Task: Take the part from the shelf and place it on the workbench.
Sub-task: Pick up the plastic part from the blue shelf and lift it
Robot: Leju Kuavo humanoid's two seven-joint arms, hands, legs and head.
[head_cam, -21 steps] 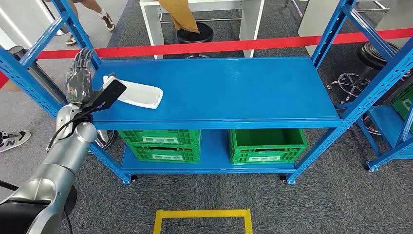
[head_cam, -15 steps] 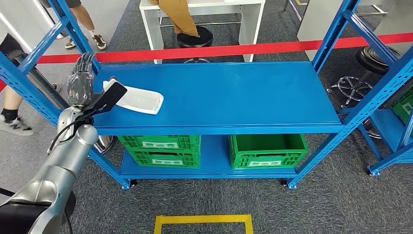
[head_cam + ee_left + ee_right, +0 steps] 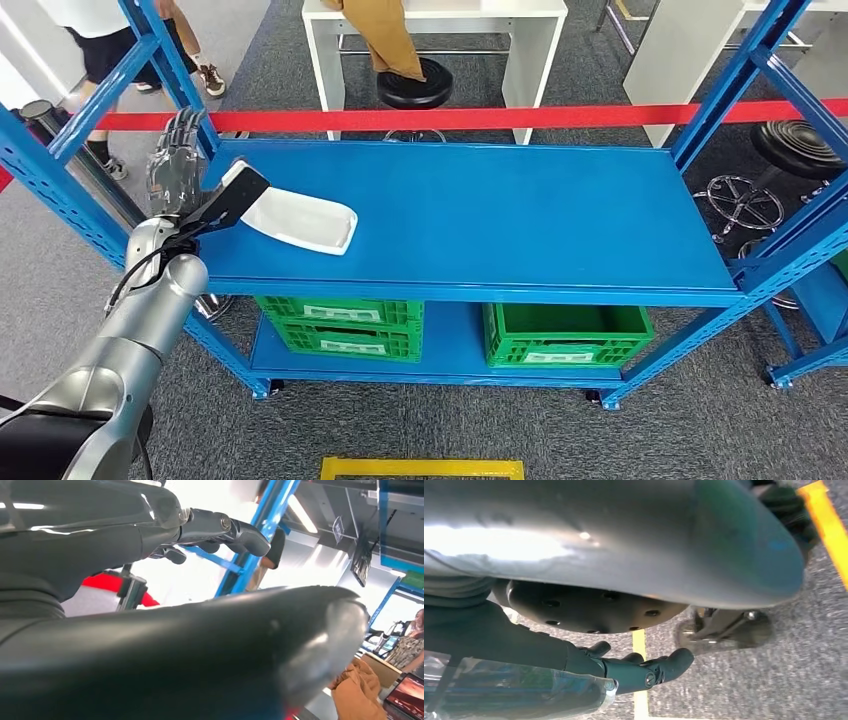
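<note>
On top shelf [image 3: 480, 215], 1 white part [image 3: 300, 217], left hand [image 3: 176, 172] beside it, fingers spread, 3 green crates [image 3: 560, 335] below

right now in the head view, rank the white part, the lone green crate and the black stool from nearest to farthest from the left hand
From the left hand:
1. White part, beside the hand on the shelf top.
2. Black stool, behind the red tape.
3. Lone green crate, lower shelf, right side.

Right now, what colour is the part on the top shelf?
White, a flat tray-like part on the blue shelf; head view shows it best.
</note>
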